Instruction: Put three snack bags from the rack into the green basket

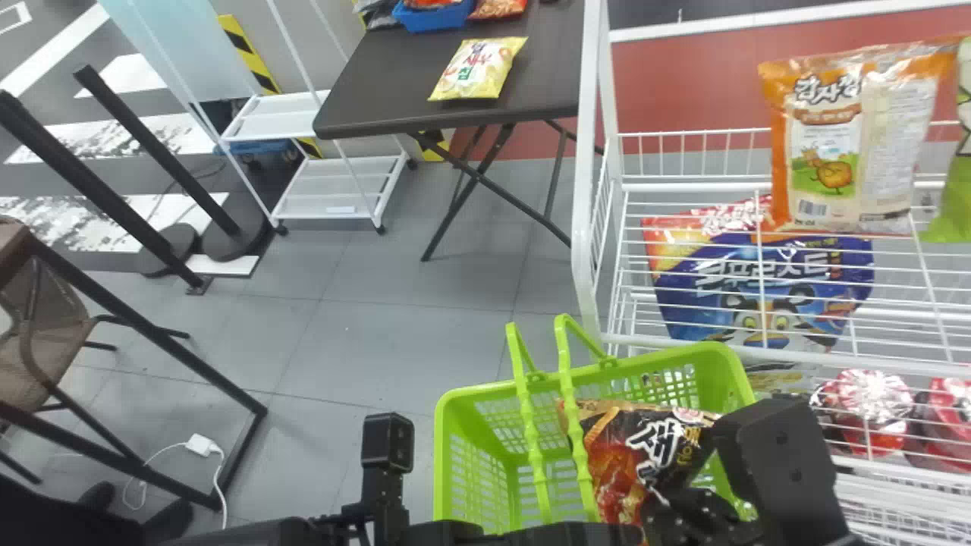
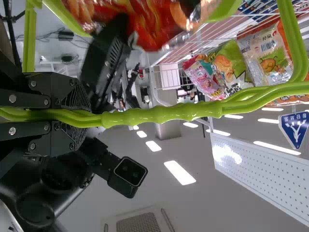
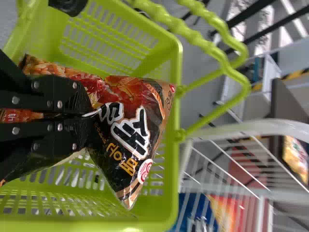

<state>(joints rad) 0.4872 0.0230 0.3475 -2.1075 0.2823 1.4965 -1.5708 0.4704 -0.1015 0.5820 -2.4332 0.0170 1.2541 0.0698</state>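
In the head view my left gripper point(image 1: 542, 534) is at the bottom edge by the handles of the green basket point(image 1: 485, 394). The left wrist view has that gripper point(image 2: 91, 117) shut around the green handles point(image 2: 164, 113). My right gripper point(image 1: 679, 508) is over the basket's right part, at the black-and-red snack bag point(image 1: 626, 447). Seen from the right wrist, the gripper point(image 3: 89, 114) pinches the crumpled middle of this bag point(image 3: 130, 130), which lies tilted within the basket walls point(image 3: 169, 193). Whether the bag touches the basket floor, I cannot tell.
The white wire rack point(image 1: 607, 250) stands right behind the basket, with an orange bag point(image 1: 857, 144), a blue bag point(image 1: 758, 280) and red packs point(image 1: 868, 409). A dark table point(image 1: 394, 83) bearing a yellow bag point(image 1: 478, 68) stands farther off; black posts point(image 1: 114, 189) are left.
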